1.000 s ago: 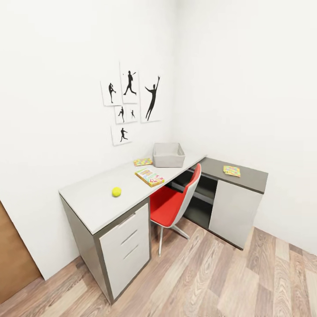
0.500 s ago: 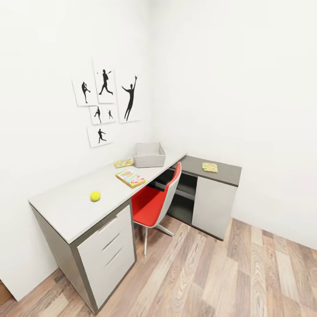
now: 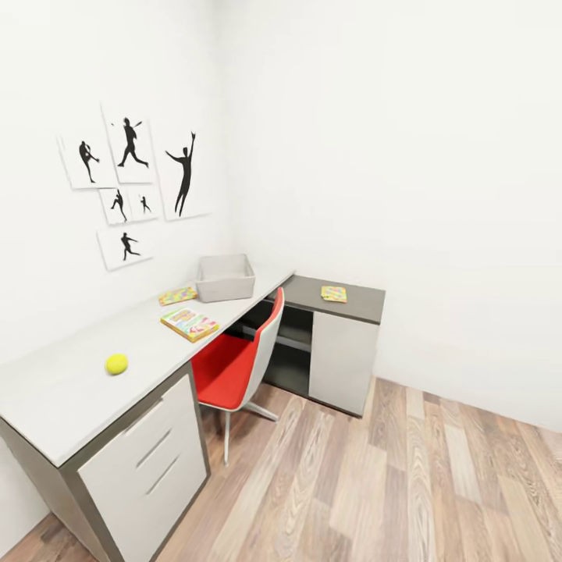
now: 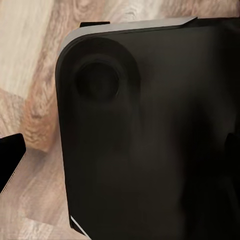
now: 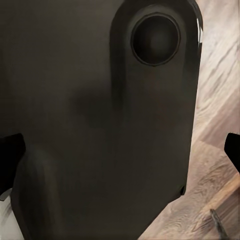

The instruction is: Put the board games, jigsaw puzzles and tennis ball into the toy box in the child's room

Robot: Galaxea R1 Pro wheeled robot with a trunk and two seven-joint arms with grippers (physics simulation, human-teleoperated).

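I see plain white walls [image 3: 406, 156] meeting in a corner, a wood-plank floor [image 3: 406, 484], a red-seated swivel chair [image 3: 234, 367] and black silhouette prints [image 3: 129, 187].

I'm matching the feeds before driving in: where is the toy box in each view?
Head view: the toy box stands left of centre on the table, by the wall, beyond the board game.
Left wrist view: a dark robot housing over floor.
Right wrist view: a dark robot housing over floor.
Shared landmark: the wood-plank floor.
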